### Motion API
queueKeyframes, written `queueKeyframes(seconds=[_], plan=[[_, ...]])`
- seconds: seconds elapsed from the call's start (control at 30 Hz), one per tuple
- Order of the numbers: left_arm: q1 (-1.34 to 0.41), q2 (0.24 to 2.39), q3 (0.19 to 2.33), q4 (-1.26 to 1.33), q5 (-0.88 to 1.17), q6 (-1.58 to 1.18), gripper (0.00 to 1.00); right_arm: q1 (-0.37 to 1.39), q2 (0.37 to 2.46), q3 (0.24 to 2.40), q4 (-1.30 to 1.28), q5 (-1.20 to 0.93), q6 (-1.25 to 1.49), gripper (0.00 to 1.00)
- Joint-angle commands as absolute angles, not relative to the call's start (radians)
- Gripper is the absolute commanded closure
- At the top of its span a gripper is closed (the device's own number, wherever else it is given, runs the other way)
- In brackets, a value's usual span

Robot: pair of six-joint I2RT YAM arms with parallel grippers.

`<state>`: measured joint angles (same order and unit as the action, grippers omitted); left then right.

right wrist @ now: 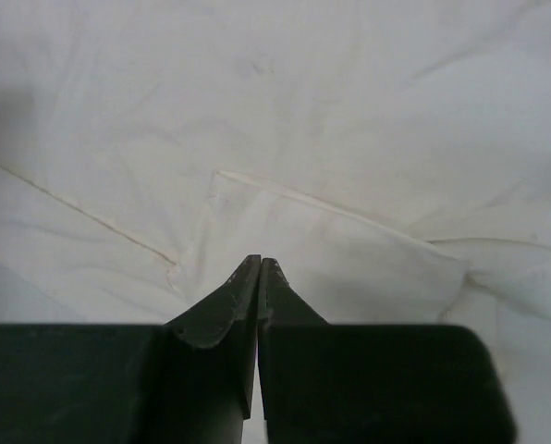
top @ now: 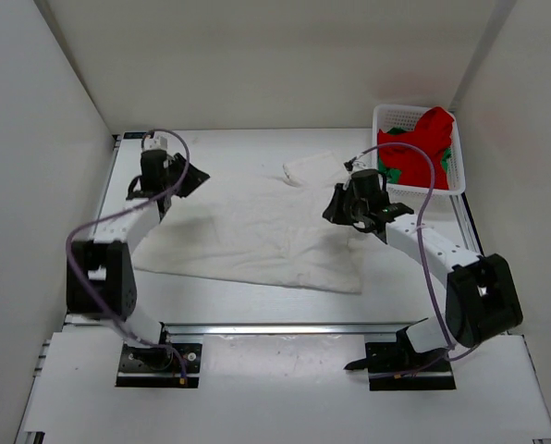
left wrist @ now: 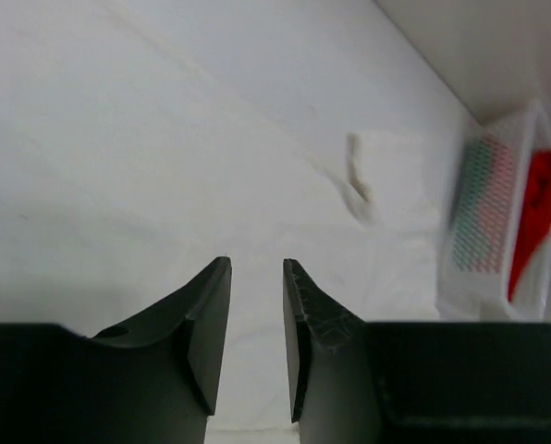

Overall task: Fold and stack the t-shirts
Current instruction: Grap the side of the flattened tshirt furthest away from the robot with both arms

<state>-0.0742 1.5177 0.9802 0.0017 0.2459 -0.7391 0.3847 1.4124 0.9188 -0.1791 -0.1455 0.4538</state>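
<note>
Currently the white t-shirt [top: 257, 236] lies spread flat beneath both grippers. The left gripper [left wrist: 257, 268] hangs above its left edge with jaws partly apart and empty. The right gripper [right wrist: 260, 264] is closed, tips above the shirt, and empty.

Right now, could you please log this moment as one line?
white t-shirt: spread on table | left claw: open, over it | right claw: shut, over it | red t-shirt, green t-shirt: in basket
</note>
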Motion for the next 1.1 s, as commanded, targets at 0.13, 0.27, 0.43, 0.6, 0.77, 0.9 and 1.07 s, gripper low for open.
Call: queueKeyframes(seconds=[0.13, 0.27, 0.43, 0.6, 0.77, 0.9, 1.07], plan=[[0.095, 2.076, 1.622, -0.412, 0.050, -0.562, 0.63, 0.485, 1.467, 0.941, -0.124, -0.189, 0.376, 1.00], [0.115, 2.201, 1.830, -0.485, -0.032, -0.482, 0.59, 0.459, 1.445, 0.841, -0.026, -0.251, 0.394, 0.99], [0.088, 2.461, 2.263, -0.684, -0.124, -0.391, 0.55, 0.454, 1.443, 0.792, -0.012, -0.282, 0.403, 0.99], [0.075, 2.537, 2.327, -0.690, -0.120, -0.373, 0.53, 0.457, 1.454, 0.799, 0.006, -0.287, 0.402, 0.98], [0.078, 2.553, 2.319, -0.704, -0.117, -0.360, 0.52, 0.452, 1.462, 0.818, 0.003, -0.291, 0.402, 0.99], [0.072, 2.559, 2.326, -0.696, -0.133, -0.354, 0.47, 0.465, 1.466, 0.856, 0.002, -0.291, 0.399, 0.92], [0.064, 2.589, 2.347, -0.703, -0.118, -0.348, 0.55, 0.454, 1.453, 0.874, 0.002, -0.288, 0.394, 0.81]])
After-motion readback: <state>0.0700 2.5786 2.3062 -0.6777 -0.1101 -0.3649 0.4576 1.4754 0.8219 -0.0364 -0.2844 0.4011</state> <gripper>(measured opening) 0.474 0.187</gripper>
